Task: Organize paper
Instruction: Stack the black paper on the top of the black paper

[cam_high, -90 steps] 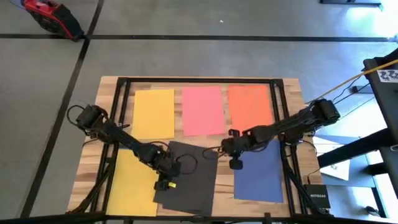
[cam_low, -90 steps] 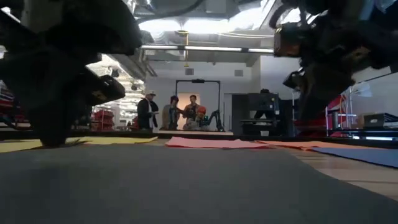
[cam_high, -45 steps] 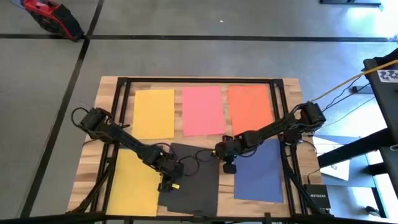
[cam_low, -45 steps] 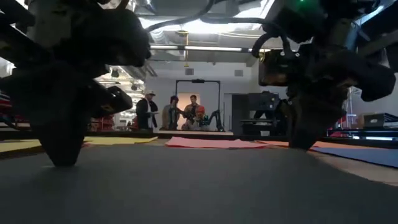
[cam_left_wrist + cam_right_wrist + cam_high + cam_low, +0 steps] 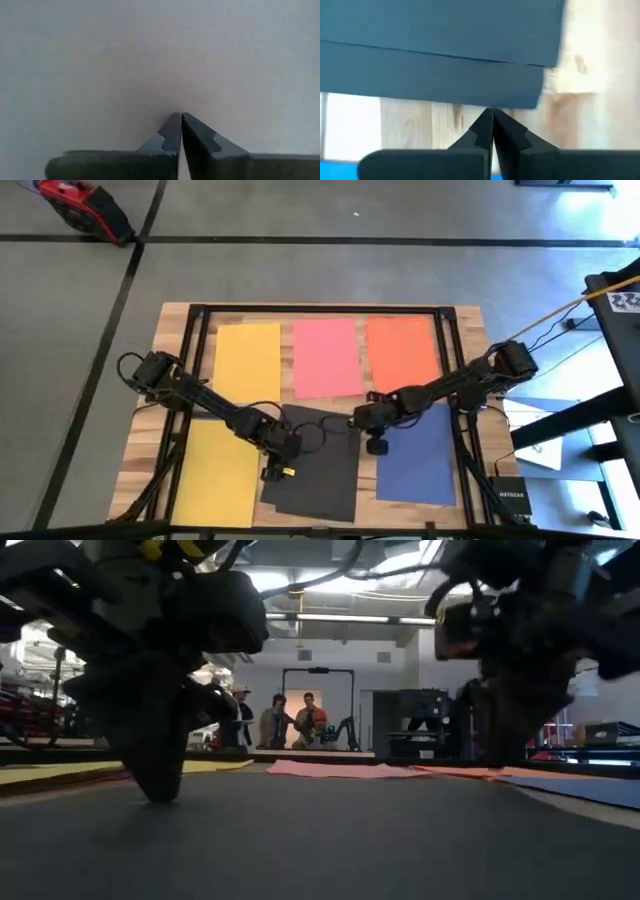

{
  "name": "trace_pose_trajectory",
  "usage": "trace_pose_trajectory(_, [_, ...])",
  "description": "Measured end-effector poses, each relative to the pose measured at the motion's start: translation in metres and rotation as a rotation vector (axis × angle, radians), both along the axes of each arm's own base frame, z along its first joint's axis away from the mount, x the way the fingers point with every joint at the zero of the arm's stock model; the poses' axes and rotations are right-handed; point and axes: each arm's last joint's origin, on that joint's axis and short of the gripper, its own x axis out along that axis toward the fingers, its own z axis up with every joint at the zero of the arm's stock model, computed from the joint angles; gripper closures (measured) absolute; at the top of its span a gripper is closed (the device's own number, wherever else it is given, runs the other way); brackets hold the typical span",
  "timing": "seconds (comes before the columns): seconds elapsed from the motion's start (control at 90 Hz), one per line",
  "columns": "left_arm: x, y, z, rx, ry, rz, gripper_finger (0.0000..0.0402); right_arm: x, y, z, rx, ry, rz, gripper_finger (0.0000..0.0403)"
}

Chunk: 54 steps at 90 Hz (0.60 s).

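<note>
Left end effector (image 5: 275, 472): fingers closed tip to tip in the left wrist view, pressed down on the black sheets (image 5: 318, 480) near their left edge, holding nothing between them. Right end effector (image 5: 375, 446): fingers likewise closed, per the right wrist view, positioned at the black sheets' right edge beside the dark blue sheet (image 5: 418, 460); that view shows bare wood just ahead of the fingertips and the dark sheets' edges beyond, so contact with the paper cannot be confirmed. Both arms reach inward from the tabletop's (image 5: 470, 340) left and right edges toward the near middle. Paper layout: yellow sheet (image 5: 248, 362), pink sheet (image 5: 325, 357) and orange sheet (image 5: 402, 350) lie in a straight row along the far edge, set apart by narrow gaps. Along the near edge lie a second yellow sheet (image 5: 218, 475) toward the left corner, two overlapping black sheets in the middle and the dark blue sheet toward the right. The black sheets are skewed; their upper left corner lies under the left arm and their lower edge hangs close to the near edge of the tabletop. Assessment: the step in hand appears to be squaring the black sheets into the near row by sliding them under fingertip pressure. The next move calls for a small rotation with light, even downward pressure, without riding onto either neighbouring sheet.
</note>
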Motion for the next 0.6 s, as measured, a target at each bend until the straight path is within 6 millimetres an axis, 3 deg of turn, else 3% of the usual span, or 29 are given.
trace_pose_trajectory(0.189, [0.001,-0.001,0.011,-0.001,-0.022,-0.014,0.0402,-0.002,0.000,0.010,0.029,-0.032,-0.015,0.0403])
trace_pose_trajectory(0.322, [-0.008,-0.005,0.029,0.025,0.115,-0.046,0.0402,-0.003,0.002,0.010,0.079,-0.017,-0.023,0.0403])
trace_pose_trajectory(0.6, [-0.027,-0.033,0.031,0.020,0.228,-0.069,0.0402,-0.009,0.036,0.009,0.143,-0.031,-0.003,0.0403])
